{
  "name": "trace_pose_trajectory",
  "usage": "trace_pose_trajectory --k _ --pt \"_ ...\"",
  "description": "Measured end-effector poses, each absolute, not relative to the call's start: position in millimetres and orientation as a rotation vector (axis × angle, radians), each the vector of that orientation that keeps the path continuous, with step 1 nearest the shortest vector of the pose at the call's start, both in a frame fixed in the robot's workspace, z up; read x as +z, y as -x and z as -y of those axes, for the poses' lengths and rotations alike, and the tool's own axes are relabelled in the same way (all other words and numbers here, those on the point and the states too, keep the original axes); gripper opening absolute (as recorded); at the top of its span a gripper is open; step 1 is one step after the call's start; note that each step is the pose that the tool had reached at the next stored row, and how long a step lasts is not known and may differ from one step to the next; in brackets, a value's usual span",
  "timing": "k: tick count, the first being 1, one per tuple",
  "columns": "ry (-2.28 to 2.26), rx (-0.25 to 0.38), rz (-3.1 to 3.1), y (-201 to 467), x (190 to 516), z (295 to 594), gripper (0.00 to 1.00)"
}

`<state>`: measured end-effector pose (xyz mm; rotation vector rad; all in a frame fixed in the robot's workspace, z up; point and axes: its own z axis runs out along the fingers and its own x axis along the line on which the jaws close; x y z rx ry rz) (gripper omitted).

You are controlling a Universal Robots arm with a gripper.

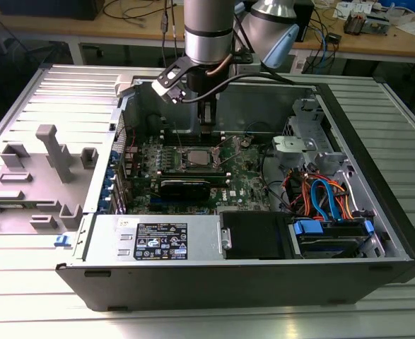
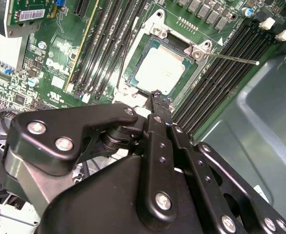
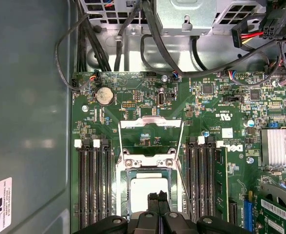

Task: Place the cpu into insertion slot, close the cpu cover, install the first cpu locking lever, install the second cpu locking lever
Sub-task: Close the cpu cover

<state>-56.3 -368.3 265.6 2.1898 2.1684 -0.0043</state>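
Case: you have the open computer case (image 1: pixel 249 286) lying on the ribbed table (image 1: pixel 193 321), its inside facing up.
In the case: the green motherboard (image 1: pixel 246 176) takes the middle. Along the near wall sit a labelled power supply (image 1: pixel 158 239) and a black drive box (image 1: pixel 253 235). Orange and blue cables (image 1: pixel 320 194) bunch toward the exterior view's right.
Insertion slot: the insertion slot (image 3: pixel 126 164) sits mid-board between two banks of long black memory slots (image 3: pixel 95 185).
In the slot: the cpu (image 2: pixel 160 70) lies seated flat with its pale metal top facing up (you can check this in both wrist views).
Cover: the cpu cover (image 3: pixel 147 171) appears to stand open, swung up off the chip, whose top is left uncovered.
Lever: a thin metal lever (image 2: pixel 233 58) sticks out sideways from one corner of the socket, over the neighbouring memory slots and apart from the gripper.
Gripper: your gripper (image 3: pixel 157 197) hangs straight down over the socket. Its fingertips are drawn narrow, almost together, with nothing between them. In the second wrist view they sit at the chip's near edge, but you cannot tell whether they touch the socket.
Outside the case: a grey panel (image 1: pixel 48 152) carrying grey plastic blocks lies against the case on the exterior view's left.
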Motion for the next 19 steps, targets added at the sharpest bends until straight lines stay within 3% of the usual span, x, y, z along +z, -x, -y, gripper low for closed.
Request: trace_pose_trajectory --k 19 --pt "-2.19 -0.004 -2.169 31 266 368 0.11"
